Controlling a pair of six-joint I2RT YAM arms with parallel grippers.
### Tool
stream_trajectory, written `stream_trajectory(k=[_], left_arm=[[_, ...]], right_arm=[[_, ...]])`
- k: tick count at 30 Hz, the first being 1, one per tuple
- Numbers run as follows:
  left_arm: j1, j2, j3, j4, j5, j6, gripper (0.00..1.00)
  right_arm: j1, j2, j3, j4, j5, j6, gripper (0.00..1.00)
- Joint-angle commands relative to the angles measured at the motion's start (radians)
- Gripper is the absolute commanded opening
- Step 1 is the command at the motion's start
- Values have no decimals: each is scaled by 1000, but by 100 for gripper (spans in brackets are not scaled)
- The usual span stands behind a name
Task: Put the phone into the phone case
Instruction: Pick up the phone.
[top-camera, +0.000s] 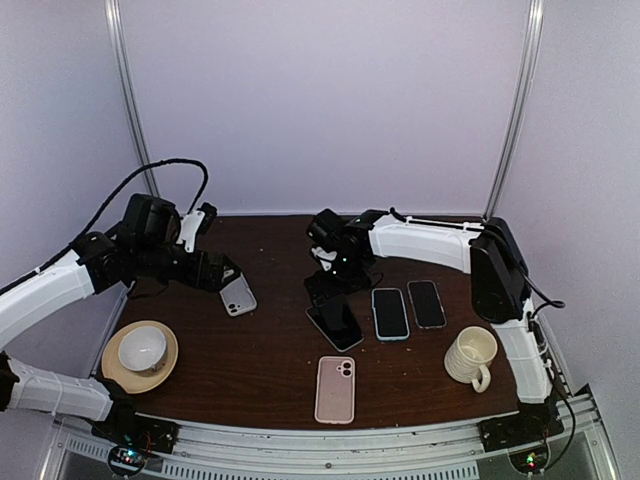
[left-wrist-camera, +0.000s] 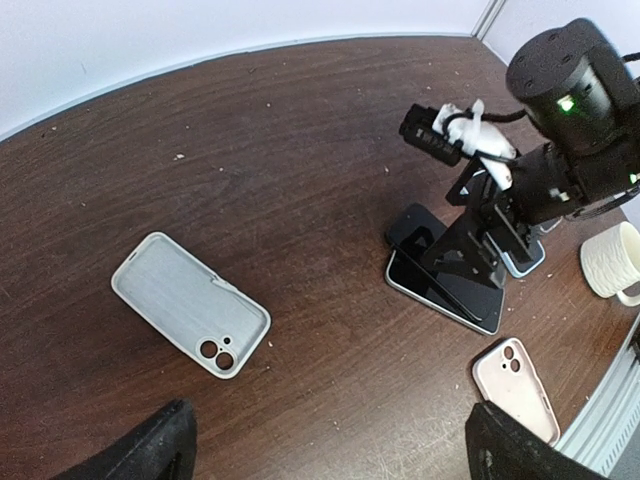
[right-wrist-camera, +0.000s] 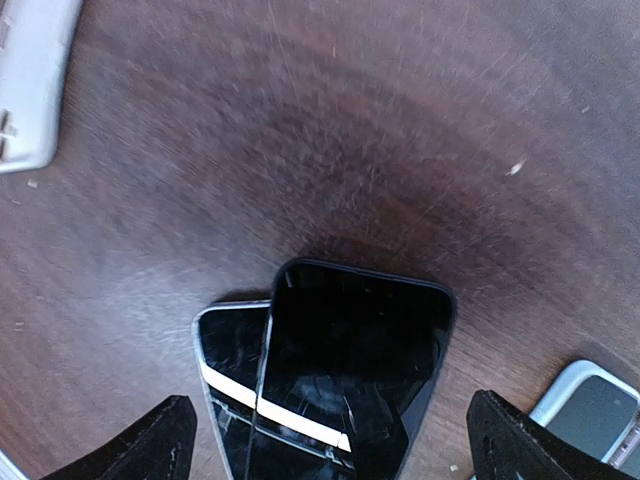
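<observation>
Right gripper (right-wrist-camera: 332, 445) hangs open and empty over the phone (right-wrist-camera: 360, 340); I judge pickup is the step in hand. Next I pinch its edges, then carry it to the case (left-wrist-camera: 190, 303).

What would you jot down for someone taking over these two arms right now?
Left gripper: open, empty, above the grey case, which lies hollow side up.
Right gripper: open, empty, above the black phone, which overlaps a second phone.
Done: nothing fitted yet.
To do: grasp the black phone, carry it to the grey case, press it in.
</observation>
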Motion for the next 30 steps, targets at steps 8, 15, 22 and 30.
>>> stream_trajectory(k=[8, 15, 22, 30], left_arm=[[12, 25, -10, 39, 27, 3, 98], [13, 31, -10, 38, 31, 2, 97], [17, 32, -10, 38, 34, 0, 97], [19, 34, -11, 41, 38, -1, 97]], right_arm=[[-10, 110, 55, -38, -20, -7, 97], [-10, 121, 44, -31, -48, 0, 88], [-10, 110, 39, -33, -50, -1, 71], [-7, 25, -4, 18, -80, -34, 61]])
